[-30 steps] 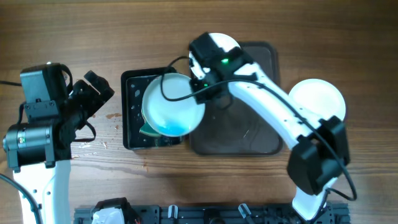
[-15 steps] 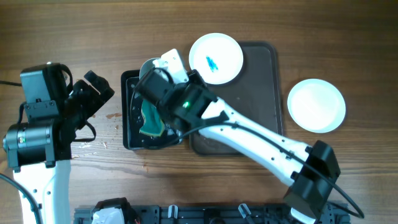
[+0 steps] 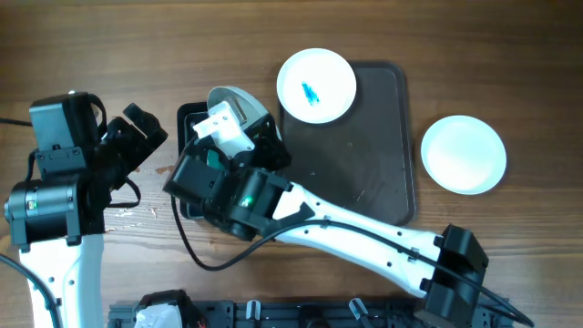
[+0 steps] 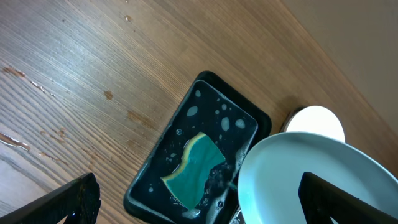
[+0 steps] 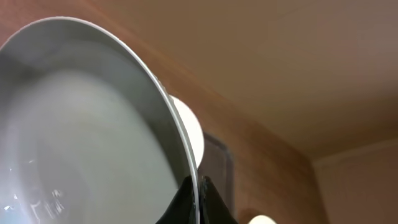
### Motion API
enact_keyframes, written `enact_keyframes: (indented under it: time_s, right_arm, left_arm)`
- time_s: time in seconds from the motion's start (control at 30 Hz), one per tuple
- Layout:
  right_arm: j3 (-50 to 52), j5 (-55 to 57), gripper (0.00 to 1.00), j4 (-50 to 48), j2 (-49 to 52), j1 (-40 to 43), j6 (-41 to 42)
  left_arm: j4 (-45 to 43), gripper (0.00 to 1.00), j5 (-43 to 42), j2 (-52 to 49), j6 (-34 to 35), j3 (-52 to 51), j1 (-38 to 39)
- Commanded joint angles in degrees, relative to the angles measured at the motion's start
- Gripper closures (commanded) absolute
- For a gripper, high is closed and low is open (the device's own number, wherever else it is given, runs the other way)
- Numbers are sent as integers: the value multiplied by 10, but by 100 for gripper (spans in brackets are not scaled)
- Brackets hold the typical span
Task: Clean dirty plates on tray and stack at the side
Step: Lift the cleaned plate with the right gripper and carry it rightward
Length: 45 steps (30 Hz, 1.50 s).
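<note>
My right gripper (image 5: 199, 198) is shut on the rim of a white plate (image 5: 81, 137) and holds it tilted on edge over the black wash basin (image 3: 189, 123). The held plate also shows in the overhead view (image 3: 240, 107) and in the left wrist view (image 4: 311, 180). A teal and yellow sponge (image 4: 196, 165) lies in the soapy water of the basin (image 4: 155, 180). A white plate with a blue stain (image 3: 315, 86) sits at the far left corner of the dark tray (image 3: 364, 155). My left gripper (image 3: 138, 135) is open and empty, left of the basin.
A clean white plate (image 3: 463, 153) lies on the wooden table right of the tray. The right arm (image 3: 364, 241) stretches across the table's front from the lower right. Water spots (image 3: 137, 211) mark the wood near the left arm.
The right arm swung left and lower over the basin, and the plate it holds went from lying flat to tilted on edge. The left arm has not moved.
</note>
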State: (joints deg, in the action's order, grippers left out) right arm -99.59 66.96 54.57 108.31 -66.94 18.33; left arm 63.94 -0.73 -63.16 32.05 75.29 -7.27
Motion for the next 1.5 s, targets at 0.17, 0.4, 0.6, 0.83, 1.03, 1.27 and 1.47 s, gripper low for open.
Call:
enact_keyframes:
  time_s: [0.17, 0.4, 0.6, 0.83, 1.03, 1.27, 1.47]
  right_arm:
    - [-15, 53, 96, 3, -21, -24, -18]
    - [-15, 53, 96, 3, -21, -24, -22]
    - [-15, 53, 96, 1, -21, -24, -33]
    - [-15, 53, 95, 1, -21, -24, -33]
    - [-14, 69, 95, -2, -20, -17, -17]
    - [-12, 38, 96, -34, -22, -21, -92]
    - [-12, -52, 96, -25, -24, -1, -16]
  left_arm:
    - [0, 0, -3, 2, -3, 6, -4]
    - [0, 0, -3, 2, -3, 6, -4]
    - [0, 0, -3, 2, -3, 6, -4]
    - [0, 0, -3, 2, -3, 6, -4]
    - [0, 0, -3, 2, -3, 6, -4]
    - [0, 0, -3, 2, -3, 6, -4]
    - [0, 0, -3, 2, -3, 6, -4]
